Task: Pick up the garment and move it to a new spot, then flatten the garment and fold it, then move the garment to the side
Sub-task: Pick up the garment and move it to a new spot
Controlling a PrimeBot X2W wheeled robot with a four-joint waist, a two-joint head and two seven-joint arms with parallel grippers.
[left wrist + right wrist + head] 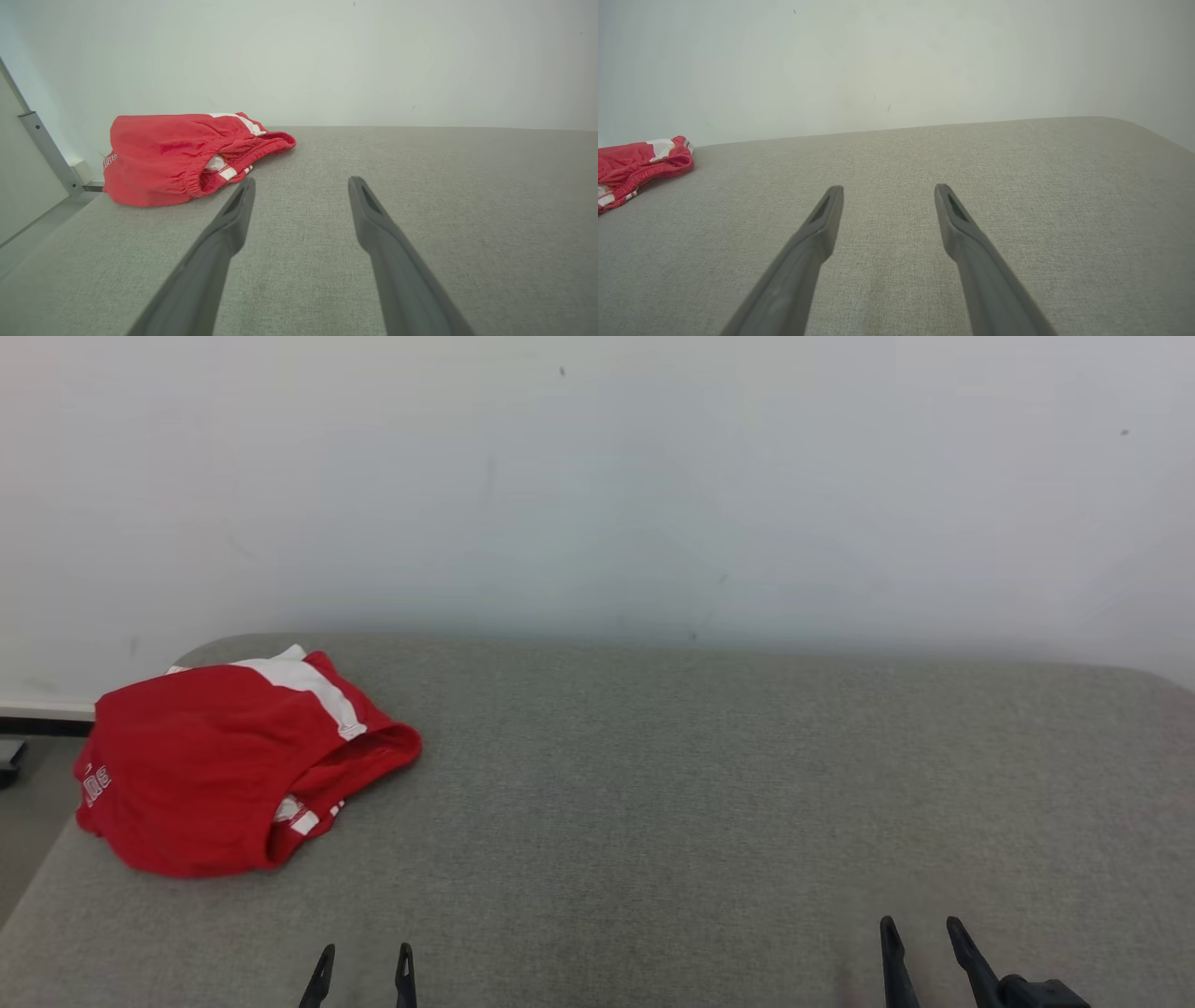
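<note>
Left hand [365, 954], right hand [920, 926]: both wide, empty. Garment [215, 765] bunched ahead of left hand, off to its outer side, well apart; far across from right hand. My worry: garment sits near counter [700, 784] edge, so one-layer pinch could drag it off.

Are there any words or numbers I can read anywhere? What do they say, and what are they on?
White letters at the left edge of the red garment: too small and crumpled to read.
Grey surface and wall: no words, numbers or signs on them.
</note>
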